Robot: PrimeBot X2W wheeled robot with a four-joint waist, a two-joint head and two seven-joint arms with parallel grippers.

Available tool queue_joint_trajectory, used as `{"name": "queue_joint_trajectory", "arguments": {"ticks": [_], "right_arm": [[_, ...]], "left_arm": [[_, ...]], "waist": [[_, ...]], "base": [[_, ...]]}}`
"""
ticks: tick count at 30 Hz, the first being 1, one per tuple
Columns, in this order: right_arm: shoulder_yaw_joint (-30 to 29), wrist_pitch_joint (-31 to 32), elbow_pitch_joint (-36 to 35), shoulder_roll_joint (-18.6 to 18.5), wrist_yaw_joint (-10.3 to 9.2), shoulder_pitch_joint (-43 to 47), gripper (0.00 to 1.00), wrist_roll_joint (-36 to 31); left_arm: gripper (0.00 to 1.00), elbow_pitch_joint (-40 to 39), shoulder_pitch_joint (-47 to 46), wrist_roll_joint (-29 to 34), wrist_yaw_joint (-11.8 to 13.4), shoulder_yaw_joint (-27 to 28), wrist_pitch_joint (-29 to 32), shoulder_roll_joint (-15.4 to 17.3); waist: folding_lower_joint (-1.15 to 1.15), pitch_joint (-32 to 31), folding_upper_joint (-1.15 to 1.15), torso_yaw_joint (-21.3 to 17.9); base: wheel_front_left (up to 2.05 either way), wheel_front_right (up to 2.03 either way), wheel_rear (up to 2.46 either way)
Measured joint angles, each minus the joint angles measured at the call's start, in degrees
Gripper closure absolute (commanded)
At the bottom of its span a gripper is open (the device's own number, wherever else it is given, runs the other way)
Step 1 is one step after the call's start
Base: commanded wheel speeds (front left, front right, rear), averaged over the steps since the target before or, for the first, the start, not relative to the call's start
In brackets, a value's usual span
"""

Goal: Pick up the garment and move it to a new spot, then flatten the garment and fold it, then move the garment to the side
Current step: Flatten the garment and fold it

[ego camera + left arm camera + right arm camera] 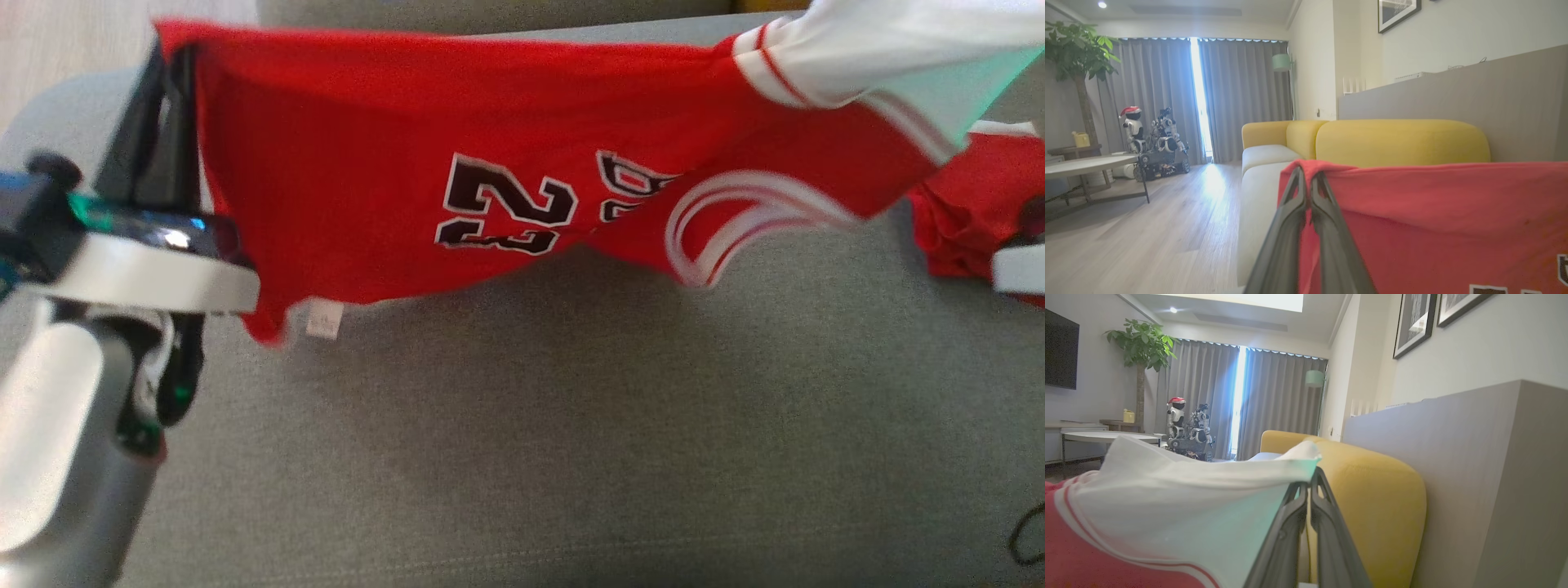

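Above the grey couch seat (pixel 571 425), holding a red shirt (pixel 367 204) stretched out in the air; pinched at one corner by the left gripper (pixel 1308 179), shut tight on cloth; pinched at its white sleeve (pixel 1208 486) by the right gripper (pixel 1308 479), shut tight too; could slip free if pulled apart too hard, with only a thin edge caught.

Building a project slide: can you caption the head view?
Left claw holds a red jersey by its corner, stretched above the grey sofa seat.
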Motion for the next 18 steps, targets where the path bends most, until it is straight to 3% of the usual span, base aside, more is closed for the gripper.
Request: {"name": "queue_joint_trajectory", "arguments": {"ticks": [7, 9, 18], "right_arm": [[-1.4, 3.5, -2.2, -2.1, 0.00, -5.9, 1.00, 1.7], [-0.9, 3.9, -0.2, -3.1, 0.00, -9.2, 1.00, 2.8], [4.1, 4.1, 17.3, -5.6, 0.00, -31.0, 1.00, 7.7]], "left_arm": [[1.00, -2.9, -7.0, -0.1, -1.2, -0.1, 4.5, 0.9], [1.00, -1.2, -9.7, -1.4, -2.7, -0.2, 5.3, 0.6], [1.00, 20.2, -29.5, -4.6, -9.2, -2.2, 5.6, -5.8]], "waist": [[0.00, 0.7, 0.00, -0.4], [0.00, 1.5, 0.00, -0.5], [0.00, 6.2, 0.00, -0.3]], "base": [[0.00, 0.00, 0.00], [0.00, 0.00, 0.00], [0.00, 0.00, 0.00]]}}
